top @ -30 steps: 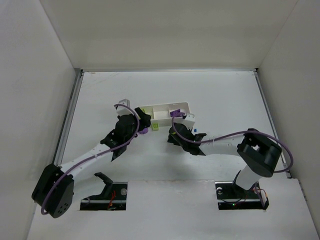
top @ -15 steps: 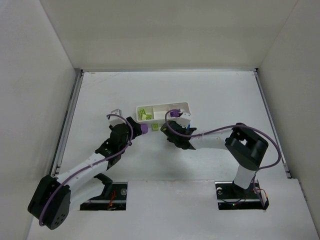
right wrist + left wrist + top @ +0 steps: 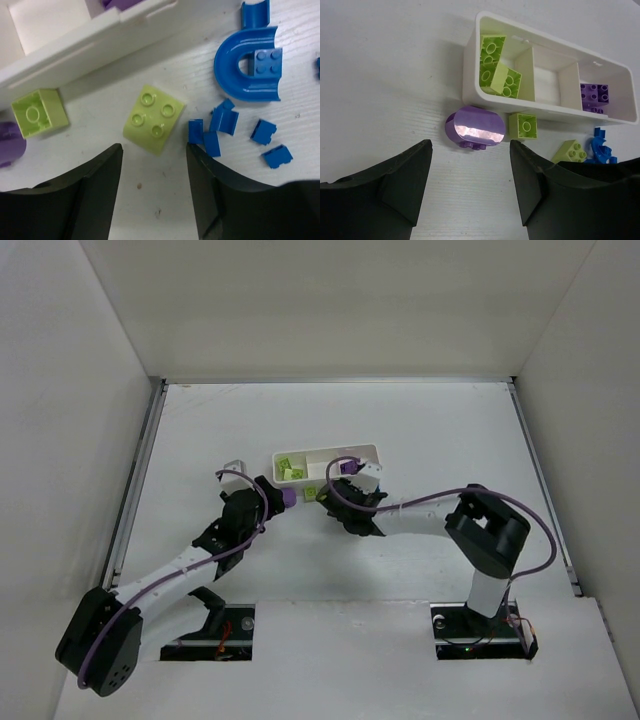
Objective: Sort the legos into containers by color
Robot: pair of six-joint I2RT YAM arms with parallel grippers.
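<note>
L gripper (image 3: 470, 167) hung low over the table (image 3: 200, 420), nr the white tray (image 3: 470, 75). It stood well open, holding nothing, with a rounded purple piece (image 3: 474, 126) lying just ahead betw its fingers. R gripper (image 3: 154, 167) likewise gaped empty, a four-stud lime brick (image 3: 154, 120) tilted on the table just ahead. To that brick's right lay small blue bricks (image 3: 222, 122) and a curved blue piece (image 3: 247, 65) with a square blue brick (image 3: 267, 61) in its curve. To its left, a second lime brick (image 3: 39, 112) sat just beside the tray's near wall. Beyond, the tray held lime bricks (image 3: 492, 65) in its left compartment & a purple brick (image 3: 595, 95) in its right.
</note>
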